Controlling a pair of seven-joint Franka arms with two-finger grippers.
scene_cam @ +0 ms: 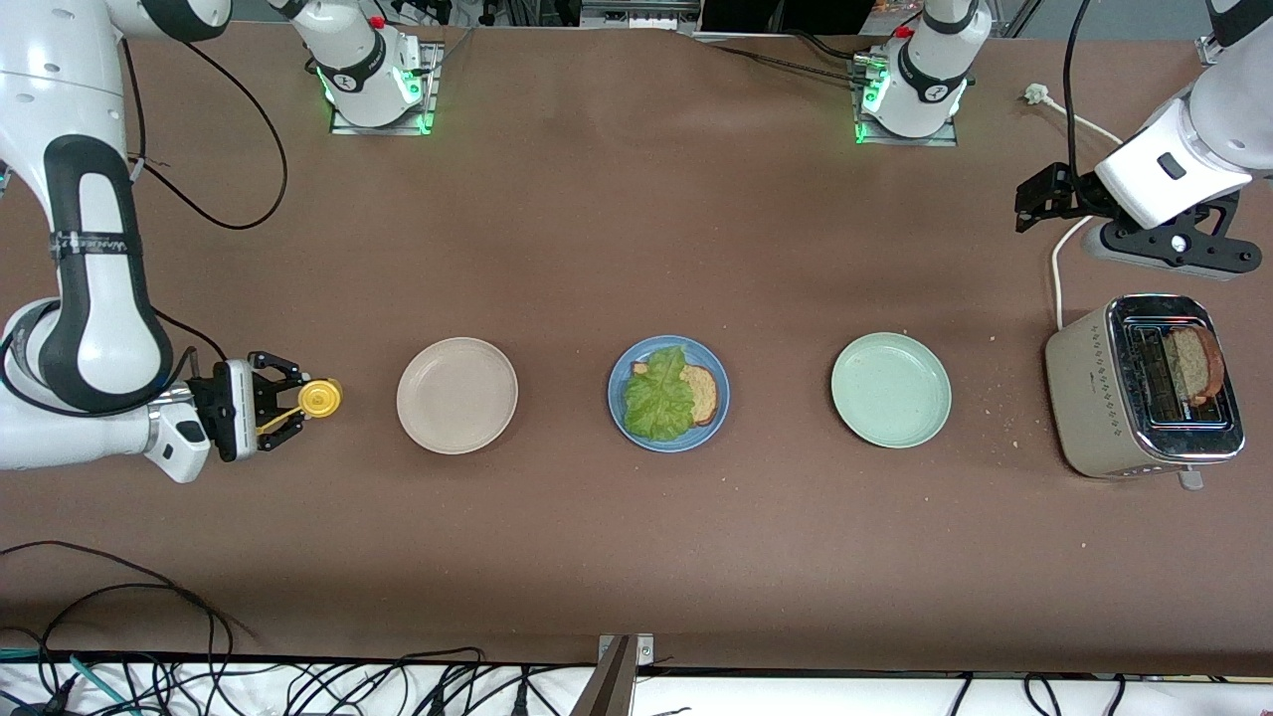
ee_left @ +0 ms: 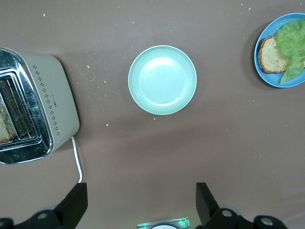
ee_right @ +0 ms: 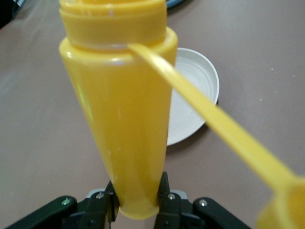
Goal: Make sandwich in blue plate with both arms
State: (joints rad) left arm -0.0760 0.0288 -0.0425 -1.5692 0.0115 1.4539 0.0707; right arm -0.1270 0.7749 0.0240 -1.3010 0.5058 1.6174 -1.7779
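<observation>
Lettuce, a ruffled green leaf (scene_cam: pixel 658 398), covers a brown bread slice (scene_cam: pixel 700 391) in the round blue plate (scene_cam: pixel 619 410), between beige plate (scene_cam: pixel 456 395) and pale green plate (scene_cam: pixel 891 389). Right gripper (scene_cam: pixel 290 400) clamps the yellow squeeze bottle (scene_cam: pixel 319 398) beside the beige plate. Left gripper (scene_cam: pixel 1036 199), jaws spread, hovers near the beige toaster (scene_cam: pixel 1079 398) holding another slice (scene_cam: pixel 1192 364).

Obstacles: beige plate (scene_cam: pixel 456 395), blue plate (scene_cam: pixel 668 394), pale green plate (scene_cam: pixel 891 390) in a row, well apart | toaster (scene_cam: pixel 1142 386) at left arm's end | free: bare table (scene_cam: pixel 636 219) between plates and bases
</observation>
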